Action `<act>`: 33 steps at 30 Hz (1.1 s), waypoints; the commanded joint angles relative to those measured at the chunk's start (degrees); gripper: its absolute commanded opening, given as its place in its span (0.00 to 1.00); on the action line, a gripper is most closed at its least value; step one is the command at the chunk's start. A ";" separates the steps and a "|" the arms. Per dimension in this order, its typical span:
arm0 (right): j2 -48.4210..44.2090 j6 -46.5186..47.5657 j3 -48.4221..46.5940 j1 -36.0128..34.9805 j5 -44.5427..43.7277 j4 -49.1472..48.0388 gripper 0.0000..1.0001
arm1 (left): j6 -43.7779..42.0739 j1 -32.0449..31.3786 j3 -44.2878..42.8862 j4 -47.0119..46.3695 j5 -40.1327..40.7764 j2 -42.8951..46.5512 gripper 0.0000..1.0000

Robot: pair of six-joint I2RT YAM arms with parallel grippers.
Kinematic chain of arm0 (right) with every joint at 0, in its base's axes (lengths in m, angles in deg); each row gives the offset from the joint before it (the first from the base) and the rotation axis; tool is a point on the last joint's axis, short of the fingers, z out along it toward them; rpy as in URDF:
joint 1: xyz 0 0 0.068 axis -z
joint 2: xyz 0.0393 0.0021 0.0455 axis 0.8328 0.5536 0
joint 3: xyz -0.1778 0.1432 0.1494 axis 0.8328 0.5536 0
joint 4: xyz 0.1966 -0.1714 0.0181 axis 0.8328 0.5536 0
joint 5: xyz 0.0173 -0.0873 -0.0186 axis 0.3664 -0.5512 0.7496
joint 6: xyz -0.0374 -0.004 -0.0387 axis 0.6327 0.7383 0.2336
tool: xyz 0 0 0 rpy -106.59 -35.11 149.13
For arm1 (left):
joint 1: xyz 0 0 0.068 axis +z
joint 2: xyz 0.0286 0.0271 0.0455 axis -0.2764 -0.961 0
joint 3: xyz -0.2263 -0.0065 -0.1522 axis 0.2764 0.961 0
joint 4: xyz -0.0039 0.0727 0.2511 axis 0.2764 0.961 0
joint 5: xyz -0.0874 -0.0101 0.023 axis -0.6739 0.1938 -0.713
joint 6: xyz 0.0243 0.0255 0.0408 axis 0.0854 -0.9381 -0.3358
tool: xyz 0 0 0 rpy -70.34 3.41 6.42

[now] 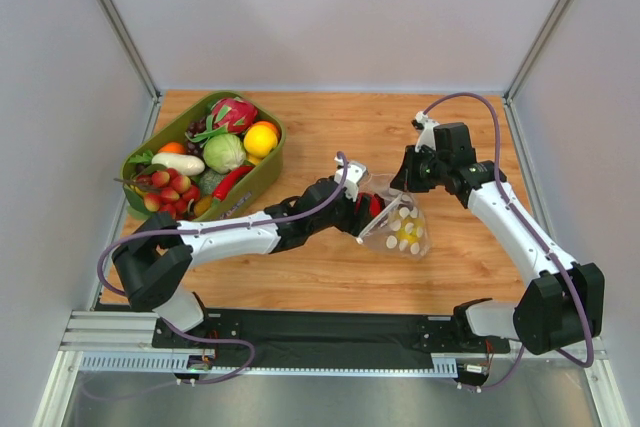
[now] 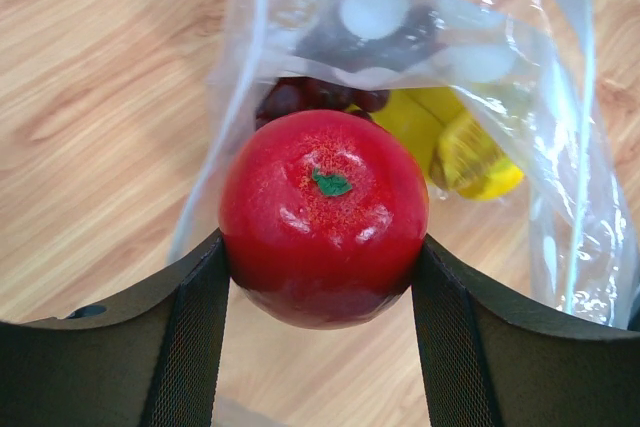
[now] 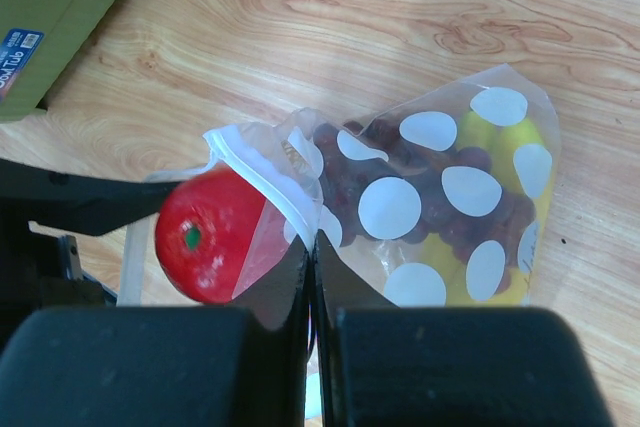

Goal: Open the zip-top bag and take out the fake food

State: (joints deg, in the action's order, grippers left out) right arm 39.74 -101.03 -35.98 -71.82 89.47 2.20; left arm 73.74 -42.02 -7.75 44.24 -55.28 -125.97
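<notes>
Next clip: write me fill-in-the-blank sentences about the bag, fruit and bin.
The left gripper holds a glossy red round toy fruit bearing a small ___ mark.
The right gripper pinches the clear plastic bag printed with white polka ___.
Inside the bag, beside yellow toy fruit, lies a dark purple bunch of ___.
The olive-green plastic bin stands on the robot's ___ side.
Missing words: green, dots, grapes, left.

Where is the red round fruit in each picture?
Top external: the red round fruit is a small red spot near the middle, at the bag's mouth.
Left wrist: it fills the centre, gripped by the left gripper.
Right wrist: lower left, at the bag's mouth.
Shared landmark: the zip-top bag, right beside it.
</notes>
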 commanded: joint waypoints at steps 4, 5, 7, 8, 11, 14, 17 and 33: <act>-1.95 0.26 -0.38 0.68 -0.54 -1.30 0.00 | -2.46 2.60 1.81 -1.31 -1.71 3.31 0.01; -1.95 0.26 -0.38 0.59 -0.54 -1.30 0.00 | -2.82 2.95 2.16 -2.10 -2.32 3.48 0.01; -2.21 0.35 -0.29 0.68 -0.54 -1.30 0.00 | -3.78 4.09 2.78 -3.42 -5.22 3.92 0.01; -2.38 0.35 -0.11 0.68 -0.63 -1.30 0.00 | -4.31 4.79 2.69 -3.16 -5.49 4.01 0.01; -2.65 0.44 0.06 0.77 -0.37 -1.30 0.00 | -5.19 5.85 2.17 -3.07 -7.51 4.10 0.02; -2.82 0.27 0.06 0.76 1.39 -1.74 0.00 | -5.55 6.03 -0.46 -2.37 -8.92 2.96 0.02; -3.18 -0.35 0.24 0.68 3.58 -2.09 0.00 | -5.29 6.12 -3.80 -2.28 -11.03 -0.72 0.02; -5.03 -0.26 2.96 0.32 2.80 -2.00 0.00 | -6.86 6.56 -9.18 8.42 -15.59 3.65 0.01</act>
State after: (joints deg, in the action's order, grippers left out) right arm 35.50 -101.12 -33.40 -71.56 92.82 1.76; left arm 68.78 -35.83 -15.18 48.28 -67.48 -128.55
